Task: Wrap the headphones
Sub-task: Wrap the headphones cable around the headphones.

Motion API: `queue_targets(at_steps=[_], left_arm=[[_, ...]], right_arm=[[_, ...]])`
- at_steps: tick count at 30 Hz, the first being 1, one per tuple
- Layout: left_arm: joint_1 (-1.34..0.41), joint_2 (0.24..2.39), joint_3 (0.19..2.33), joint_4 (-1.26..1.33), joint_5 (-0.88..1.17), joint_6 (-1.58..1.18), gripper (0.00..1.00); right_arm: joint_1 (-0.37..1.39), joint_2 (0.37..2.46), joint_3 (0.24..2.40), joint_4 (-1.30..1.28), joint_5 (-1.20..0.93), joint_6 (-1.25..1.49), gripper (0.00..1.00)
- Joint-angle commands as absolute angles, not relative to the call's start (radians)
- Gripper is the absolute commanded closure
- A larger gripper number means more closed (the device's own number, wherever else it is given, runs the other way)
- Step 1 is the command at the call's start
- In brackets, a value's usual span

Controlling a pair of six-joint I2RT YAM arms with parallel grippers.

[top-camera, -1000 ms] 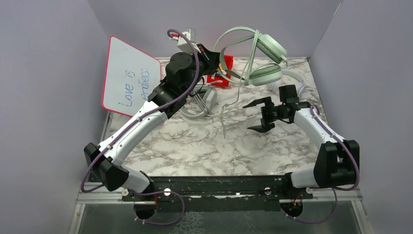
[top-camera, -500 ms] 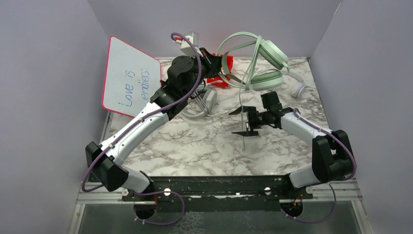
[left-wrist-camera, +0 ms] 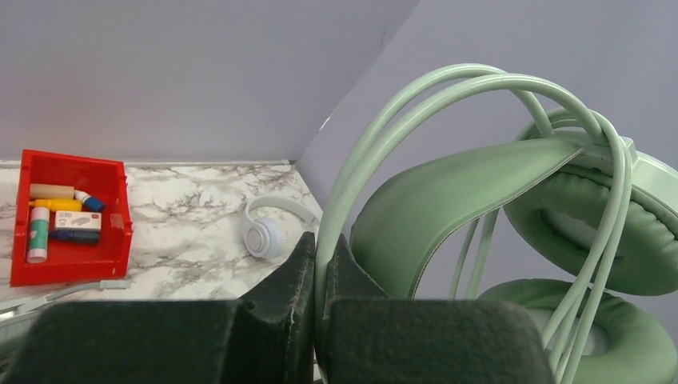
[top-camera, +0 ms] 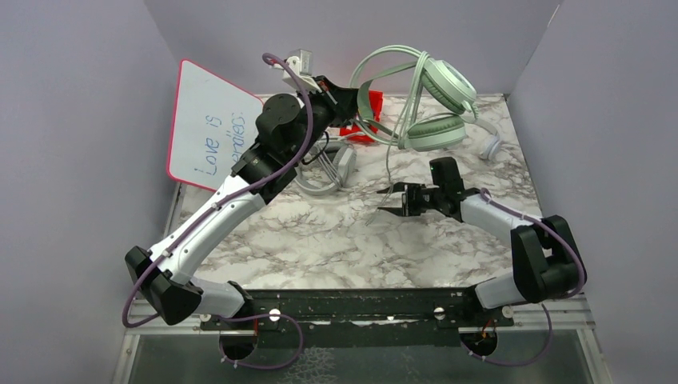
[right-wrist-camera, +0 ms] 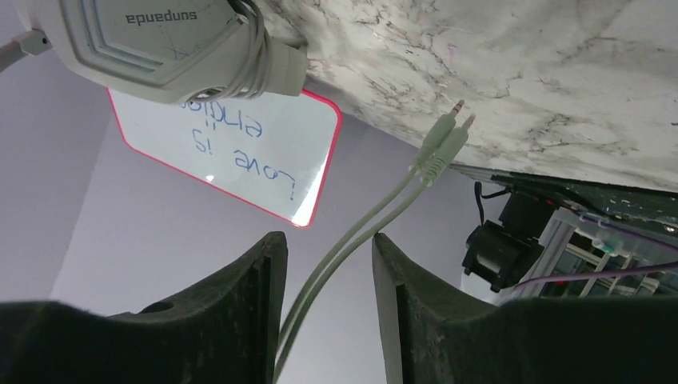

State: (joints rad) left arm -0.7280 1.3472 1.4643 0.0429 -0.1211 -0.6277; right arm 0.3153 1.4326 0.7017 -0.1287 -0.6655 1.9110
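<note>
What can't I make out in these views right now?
- Grey-white headset: in the top view the left arm covers part of it; in the right wrist view the top edge cuts it off.
- Cable between the jaws of the right gripper: in the right wrist view the bottom edge cuts off its further run.
- Small white headset: in the top view the mint-green headset hides part.
- Whiteboard, second word: too small in the top view.

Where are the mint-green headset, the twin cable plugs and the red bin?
mint-green headset point(top-camera: 436, 132), top view, lower ear cup.
cable plugs point(right-wrist-camera: 438, 140), right wrist view, a plug sleeve.
red bin point(left-wrist-camera: 72, 272), left wrist view, near wall.
</note>
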Motion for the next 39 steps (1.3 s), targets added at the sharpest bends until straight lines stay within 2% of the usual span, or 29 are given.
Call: queue_targets(at_steps=[1, 3, 6, 9, 14, 17, 18, 22, 23, 28, 33, 39], left_arm=[[-0.729, 1.278, 1.515, 0.143, -0.091, -0.684, 1.00], [-0.730, 1.270, 1.514, 0.150, -0.081, -0.695, 1.00], [-0.730, 1.269, 1.517, 0.150, -0.070, -0.701, 1.00], [-0.729, 1.266, 1.509, 0.148, -0.068, -0.706, 1.00], [-0.729, 1.260, 1.503, 0.143, -0.050, -0.718, 1.00], [-0.730, 1.257, 1.495, 0.133, -0.058, -0.709, 1.00], [-0.730, 1.258, 1.499, 0.123, -0.065, -0.703, 1.00], [-0.729, 1.264, 1.498, 0.116, -0.086, -0.677, 1.00], [-0.730, 1.267, 1.497, 0.117, -0.091, -0.670, 1.00], [-0.729, 1.277, 1.492, 0.118, -0.110, -0.644, 1.00], [-0.729, 1.286, 1.480, 0.137, -0.109, -0.644, 1.00], [-0.729, 1.291, 1.473, 0.147, -0.111, -0.642, 1.00]], right_arm=[[0.322, 1.467, 0.682, -0.015, -0.638, 1.928, 0.57], [0.323, 1.472, 0.663, 0.087, -0.623, 1.940, 0.72], [0.324, 1.484, 0.670, 0.125, -0.625, 1.944, 0.79], [0.324, 1.479, 0.666, 0.148, -0.615, 1.953, 0.98], [0.324, 1.467, 0.651, 0.206, -0.579, 1.935, 1.00], [0.323, 1.463, 0.691, 0.124, -0.569, 1.867, 0.99], [0.323, 1.465, 0.715, 0.062, -0.569, 1.833, 0.95], [0.309, 1.442, 0.820, -0.216, -0.519, 1.627, 0.57], [0.300, 1.421, 0.831, -0.259, -0.501, 1.591, 0.51], [0.206, 1.328, 0.901, -0.568, -0.437, 1.423, 0.31], [0.137, 1.291, 0.922, -0.661, -0.509, 1.395, 0.26], [0.174, 1.332, 0.887, -0.575, -0.743, 1.534, 0.25]])
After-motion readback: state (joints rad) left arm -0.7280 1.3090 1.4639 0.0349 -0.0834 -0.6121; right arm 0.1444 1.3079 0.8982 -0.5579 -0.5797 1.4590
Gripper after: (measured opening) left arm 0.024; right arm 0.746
